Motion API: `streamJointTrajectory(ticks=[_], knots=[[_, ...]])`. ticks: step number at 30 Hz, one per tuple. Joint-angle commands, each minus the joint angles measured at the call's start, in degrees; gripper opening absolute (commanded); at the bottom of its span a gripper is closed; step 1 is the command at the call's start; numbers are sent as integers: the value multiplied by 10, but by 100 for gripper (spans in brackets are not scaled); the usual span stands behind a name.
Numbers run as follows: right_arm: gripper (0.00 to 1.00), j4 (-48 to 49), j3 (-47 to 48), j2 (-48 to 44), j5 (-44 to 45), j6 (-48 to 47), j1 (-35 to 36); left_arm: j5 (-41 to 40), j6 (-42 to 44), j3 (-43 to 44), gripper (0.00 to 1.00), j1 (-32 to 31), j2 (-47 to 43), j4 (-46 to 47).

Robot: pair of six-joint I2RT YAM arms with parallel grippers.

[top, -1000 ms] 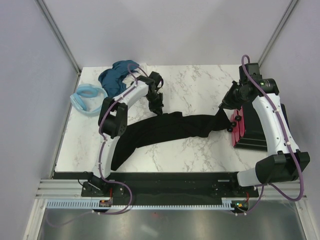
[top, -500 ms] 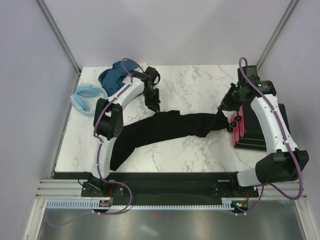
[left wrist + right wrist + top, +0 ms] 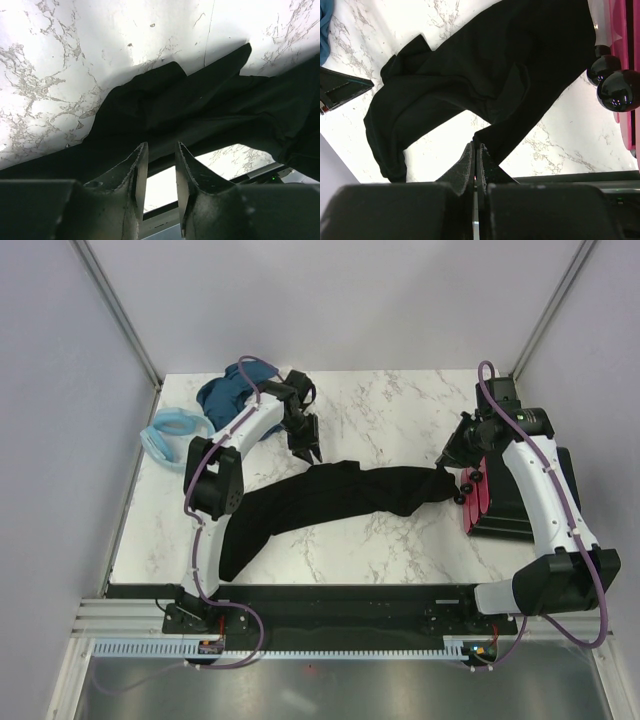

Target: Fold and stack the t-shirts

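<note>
1. black t-shirt [image 3: 330, 495]: bunched into a long band, lying diag. across the surface [image 3: 400, 415], from near-left edge up toward right side.
2. left end effector [image 3: 161, 150]: jaws apart, nothing betw. them. Poised over the shirt's far edge, left of ctr; contact can't be told.
3. right end effector [image 3: 476, 146]: jaws closed, pinching the shirt's right end, just beside pink-red object [image 3: 472, 502] at right edge.
4. teal-blue t-shirt [image 3: 228, 395]: crumpled, far-left corner, behind left arm.
5. light blue headphones: lying at left edge, just beside teal-blue t-shirt, partly overhanging.
</note>
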Motion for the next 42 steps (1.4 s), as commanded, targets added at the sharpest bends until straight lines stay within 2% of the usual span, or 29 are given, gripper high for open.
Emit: streamJointTrajectory(ticks=[1,11,14,15,21,29,37,38,40,41,42], knots=[[0,8,-3,-10,-1,-8,-4,21,19,-10,34,-3,-15,2],[0,13,-3,-2,0,-7,-6,32,26,-73,33,-10,-26,19],[0,15,-3,-1,0,-6,-6,30,27,-73,16,-11,-25,20],[0,15,-3,-1,1,-4,-6,29,28,-70,2,-10,-25,21],[0,17,-5,0,2,-3,-6,4,24,-59,2,-11,-36,19],[0,22,-3,-1,22,-14,-16,-87,5,-51,2,0,-116,0],[0,25,0,-7,17,-30,-37,-102,8,-109,2,11,-177,-7],[0,26,-2,-8,16,-31,-36,-88,18,-115,3,11,-175,-7],[0,27,-7,-14,14,-31,-36,-82,24,-141,20,10,-175,-1],[0,27,-8,-17,13,-30,-36,-84,26,-154,34,11,-175,6],[0,27,-10,-19,13,-30,-36,-84,28,-177,38,10,-174,12]])
